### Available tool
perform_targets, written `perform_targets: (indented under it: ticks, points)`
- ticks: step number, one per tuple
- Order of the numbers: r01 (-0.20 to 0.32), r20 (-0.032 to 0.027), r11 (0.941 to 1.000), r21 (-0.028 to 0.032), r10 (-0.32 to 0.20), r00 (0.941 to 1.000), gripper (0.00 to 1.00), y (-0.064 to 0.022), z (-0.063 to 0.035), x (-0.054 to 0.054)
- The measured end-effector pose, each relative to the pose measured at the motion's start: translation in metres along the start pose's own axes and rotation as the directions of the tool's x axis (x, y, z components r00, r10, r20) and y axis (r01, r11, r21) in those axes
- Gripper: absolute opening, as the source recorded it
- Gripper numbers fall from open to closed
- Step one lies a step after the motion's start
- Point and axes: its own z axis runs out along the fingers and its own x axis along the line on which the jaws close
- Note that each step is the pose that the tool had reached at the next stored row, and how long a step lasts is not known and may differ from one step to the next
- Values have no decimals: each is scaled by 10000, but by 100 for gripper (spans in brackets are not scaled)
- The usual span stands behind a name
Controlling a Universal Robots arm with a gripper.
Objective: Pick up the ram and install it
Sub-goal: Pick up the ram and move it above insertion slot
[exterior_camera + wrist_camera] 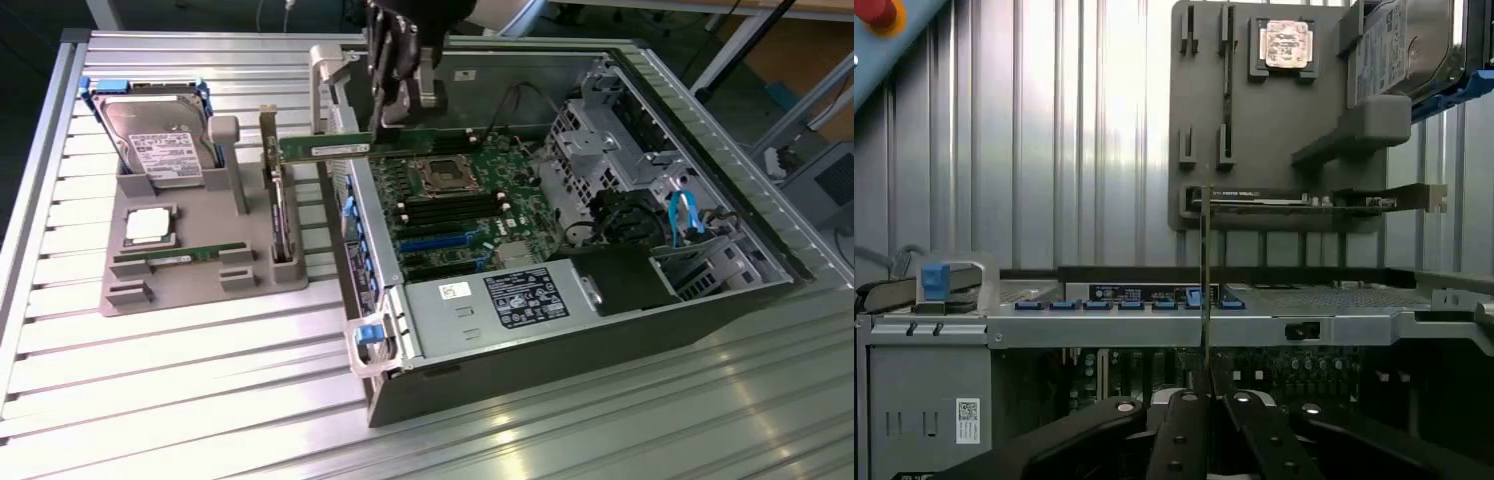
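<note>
The gripper (pixel 395 122) has its jaws pinched narrow on the ram (pixel 324 148). It holds the stick level and on edge over the far part of the open computer case (pixel 534 350), above the wall on the exterior view's left. The grey tray (pixel 187 290) lies farther left.

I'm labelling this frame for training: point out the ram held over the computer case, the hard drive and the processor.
ram (pixel 320 149), exterior view, middle of the green board.
hard drive (pixel 168 157), exterior view, on its white label.
processor (pixel 147 226), exterior view, on its silver lid.
</note>
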Motion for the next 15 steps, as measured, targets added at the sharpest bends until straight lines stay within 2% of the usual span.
perform_targets:
  ticks: [4,6,9,10,14,15]
  points:
    - [29,-1,10000,-3,-29,10000,12,-328,-15,4]
    - [47,-2,10000,-6,-47,10000,12,-525,-24,6]
    - [66,-3,10000,-8,-66,10000,12,-716,-32,8]
    - [80,-4,10000,-9,-80,10000,12,-844,-38,10]
    - [94,-4,10000,-9,-94,10000,12,-1039,-47,12]
    - [104,-4,9999,-10,-104,9999,12,-1114,-50,13]
